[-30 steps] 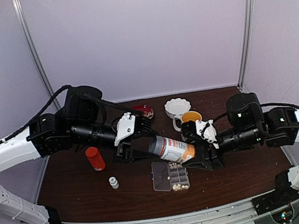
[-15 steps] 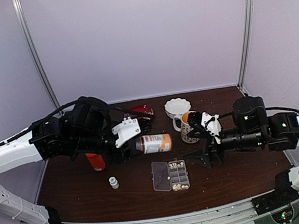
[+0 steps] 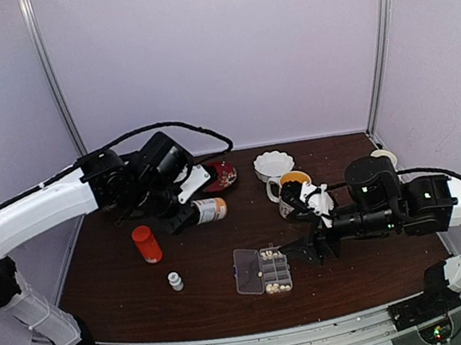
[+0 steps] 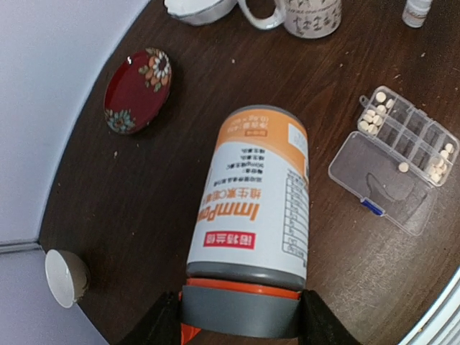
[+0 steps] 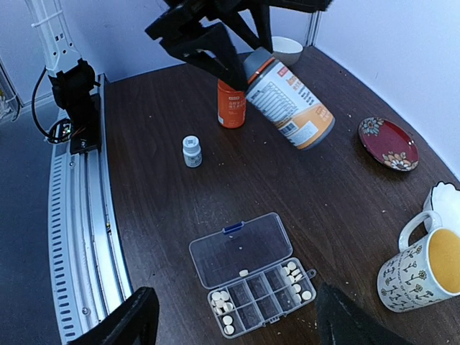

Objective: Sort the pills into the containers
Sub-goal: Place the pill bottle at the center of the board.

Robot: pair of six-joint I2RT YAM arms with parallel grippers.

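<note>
The clear pill box [image 5: 251, 282] lies on the dark table with its lid folded open. Cream pills [image 5: 295, 279] fill the end containers [image 4: 371, 118], and one pill [image 5: 244, 272] sits by the hinge. My right gripper [image 3: 305, 254] hovers just right of the box [image 3: 262, 270], open and holding nothing; its fingers [image 5: 133, 323] frame the box. My left gripper [image 4: 241, 320] is shut on the grey cap of a large white-and-orange bottle [image 4: 251, 208]. That bottle [image 3: 207, 210] hangs tilted above the table, left of and beyond the box.
An orange bottle [image 3: 146, 244] and a tiny white bottle [image 3: 175, 280] stand at the left. A red dish [image 3: 222, 174], a white bowl [image 3: 274, 164] and a floral mug [image 3: 292, 189] sit at the back. A white cup [image 4: 65, 277] lies near the far edge.
My left arm has swung the large bottle back and to the left, away from the pill box. My right gripper has opened wider and settled beside the box.
</note>
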